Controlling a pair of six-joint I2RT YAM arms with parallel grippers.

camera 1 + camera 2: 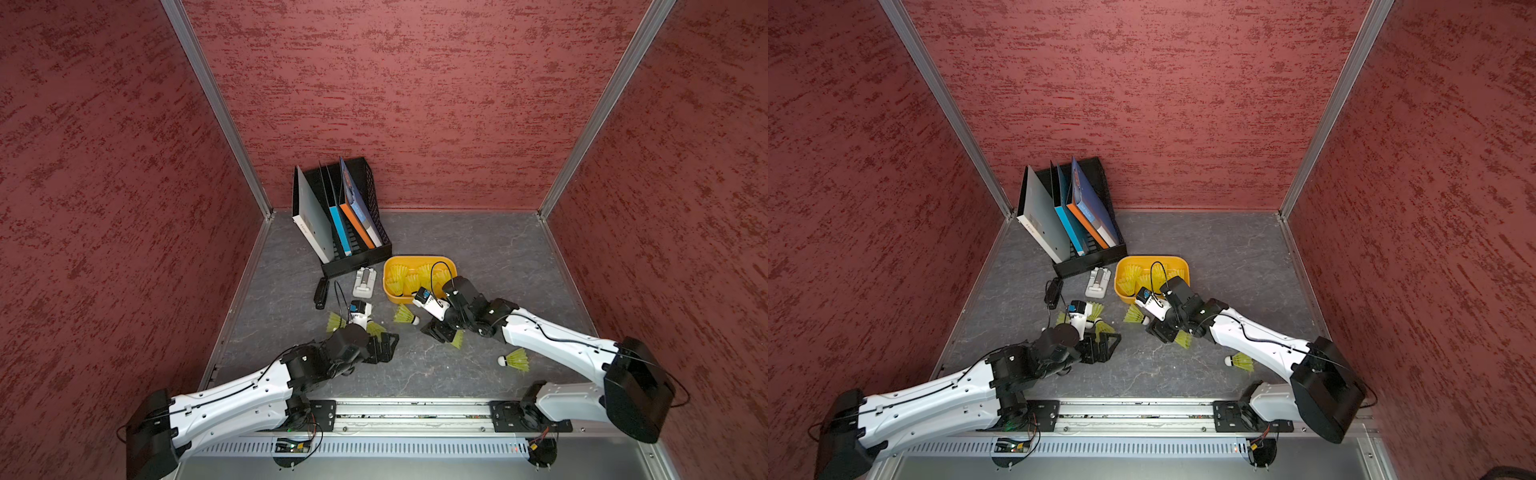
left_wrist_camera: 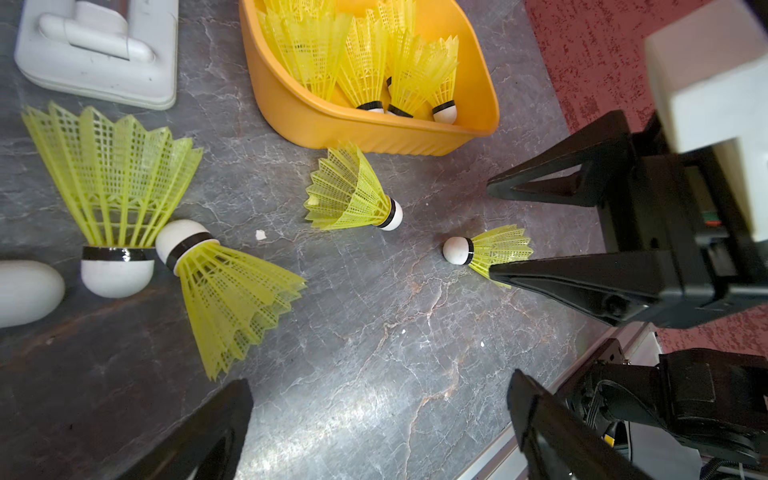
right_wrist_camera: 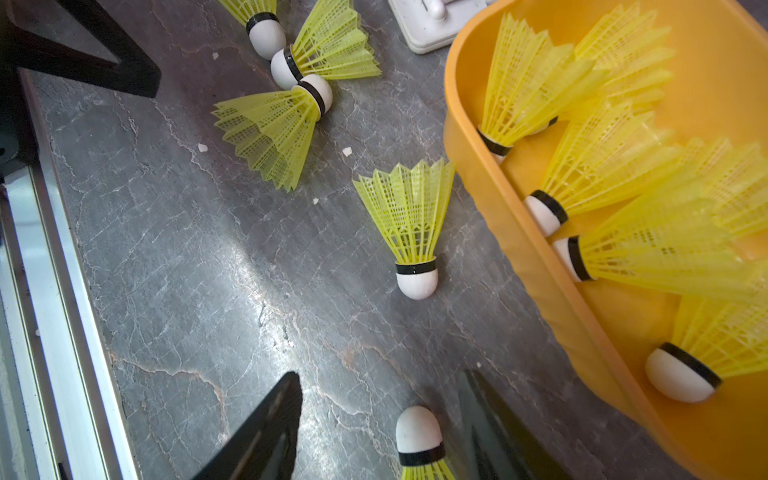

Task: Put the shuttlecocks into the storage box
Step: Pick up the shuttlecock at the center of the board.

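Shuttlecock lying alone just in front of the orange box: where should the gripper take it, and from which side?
Probably the narrow neck at the black band, coming straight down from above. The shuttlecock lies on its side on the table; its wide mesh skirt looks flexible and sits close to the storage box wall, while the tip end has open table around it.

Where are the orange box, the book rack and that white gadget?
storage box [image 1: 415, 258], a top view, far rim.
file rack [image 1: 357, 260], a top view, low front wall.
white device [image 1: 365, 283], a top view, its middle.

shuttlecock [image 3: 419, 440] skirt cut off, storage box [image 3: 490, 199] cropped
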